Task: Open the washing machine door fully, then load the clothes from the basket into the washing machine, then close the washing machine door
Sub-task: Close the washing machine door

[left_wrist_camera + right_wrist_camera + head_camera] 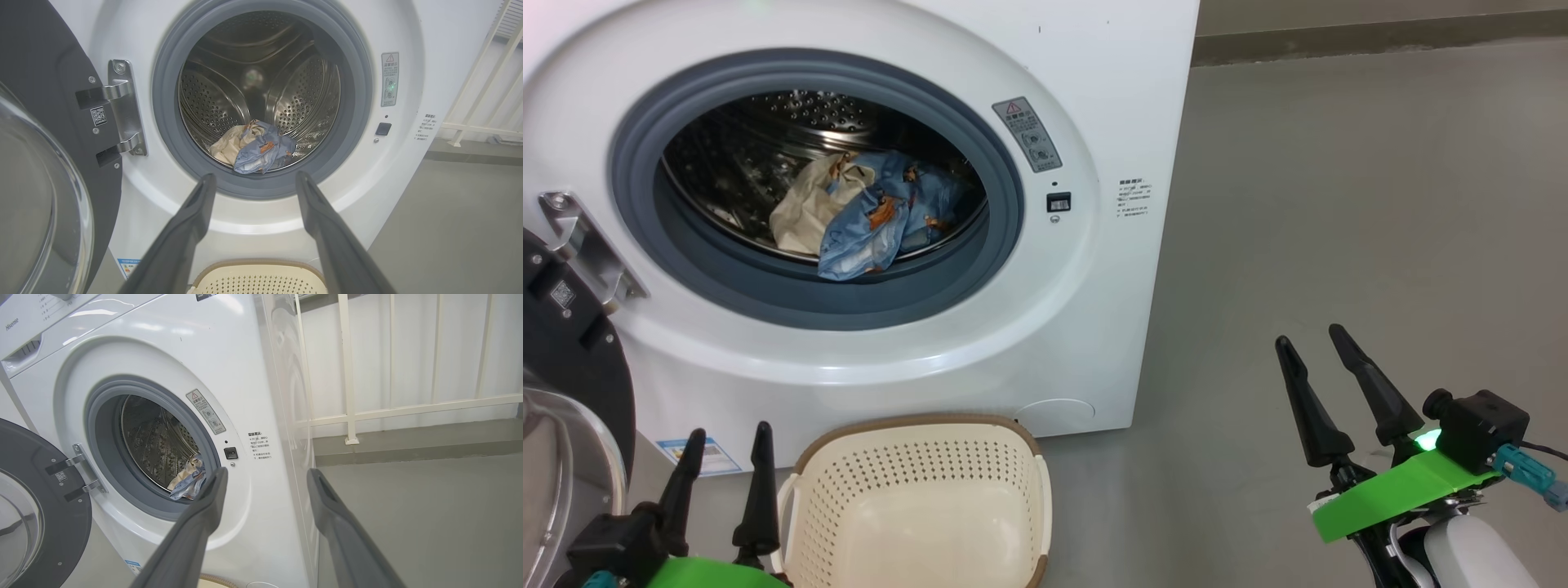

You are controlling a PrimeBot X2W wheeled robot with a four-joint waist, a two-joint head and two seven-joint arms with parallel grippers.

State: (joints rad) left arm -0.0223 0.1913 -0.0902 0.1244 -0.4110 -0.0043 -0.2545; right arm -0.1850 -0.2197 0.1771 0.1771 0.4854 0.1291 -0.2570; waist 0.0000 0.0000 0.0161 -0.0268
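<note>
A: Two grippers, both spread wide, nothing in either. Head view: left gripper (729,431) sits low beside the basket (915,421), right gripper (1308,336) is well apart over bare floor (1339,204).
B: Basket's empty, so loading's done?
A: Looks it. The clothes (870,216) lie in the drum (768,122), blue piece right at the front lip, near the grey seal (1005,212). Could snag, imo.
B: Left wrist view?
A: Fingers (192,220) frame the opening. The washing machine door (36,81) hangs open at left on its hinge (124,108), prob. swung wide to keep the mouth free.
B: Right wrist view?
A: The washing machine (261,375) stands on a smooth grey floor, white railing (347,375) and pale wall behind. Next job, I reckon: shut that door, w/ the left arm nearest.
</note>
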